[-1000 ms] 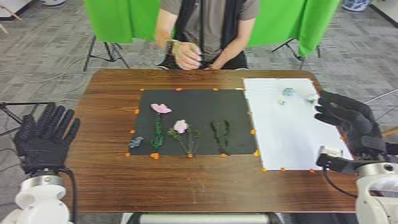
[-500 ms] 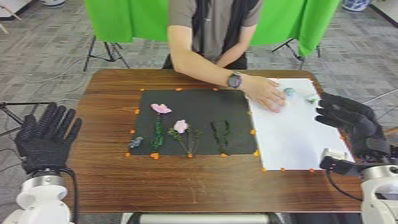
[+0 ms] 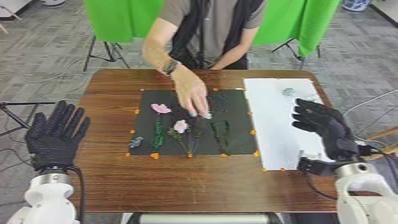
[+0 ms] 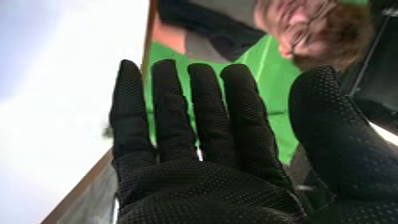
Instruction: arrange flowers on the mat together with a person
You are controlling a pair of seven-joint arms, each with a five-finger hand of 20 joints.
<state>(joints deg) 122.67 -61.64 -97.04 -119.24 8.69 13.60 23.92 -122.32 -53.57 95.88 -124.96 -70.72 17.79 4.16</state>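
"Which hand is being favoured by the blue flower (image 3: 289,92)?"
"The right hand (image 3: 330,127), being held wide; the blue flower is being borne by the sheet (image 3: 274,132), beyond the fingertips, slightly left."

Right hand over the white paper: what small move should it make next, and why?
I'd ease the right hand toward the pale bloom near the far edge of the white paper: its fingers look open and empty, while the person's hand is over the dark mat, leaving that approach probably free.
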